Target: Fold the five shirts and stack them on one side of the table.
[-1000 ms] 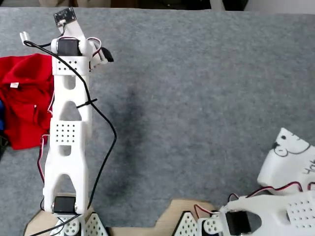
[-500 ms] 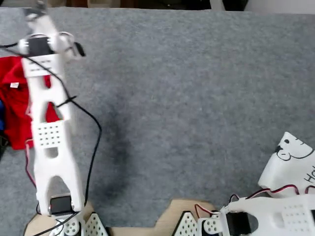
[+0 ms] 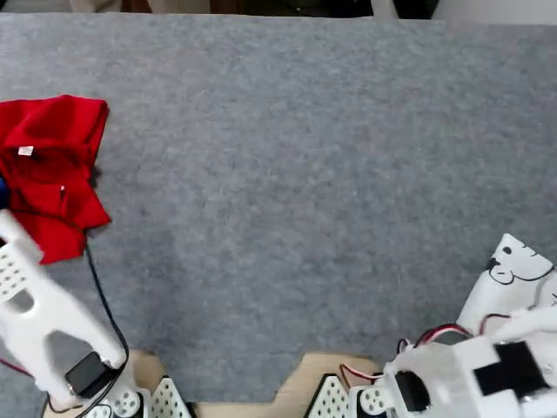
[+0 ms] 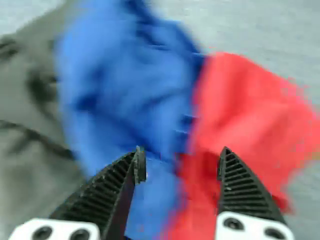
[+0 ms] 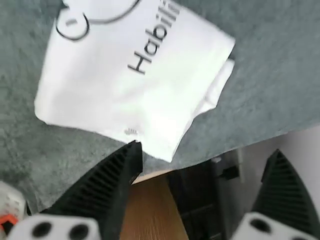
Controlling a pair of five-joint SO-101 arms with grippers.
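A crumpled red shirt [image 3: 50, 170] lies at the table's left edge in the high view. The left wrist view has that red shirt [image 4: 245, 115] beside a blue shirt [image 4: 120, 95] and a grey shirt [image 4: 25, 125]. My left gripper [image 4: 181, 162] hangs open above the seam between blue and red. A folded white shirt [image 3: 513, 274] with black print sits at the front right edge. My right gripper [image 5: 200, 162] is open over the near edge of the white shirt [image 5: 125, 75], off the table's rim.
Grey felt [image 3: 305, 157] covers the table. The left arm's base [image 3: 52, 331] stands at the front left, the right arm's base [image 3: 470, 374] at the front right. A wooden board edge [image 3: 322, 366] shows at the front.
The left arm has swung from the far left of the table out toward the left edge, uncovering the red shirt. The right arm's body shifted slightly at the front right.
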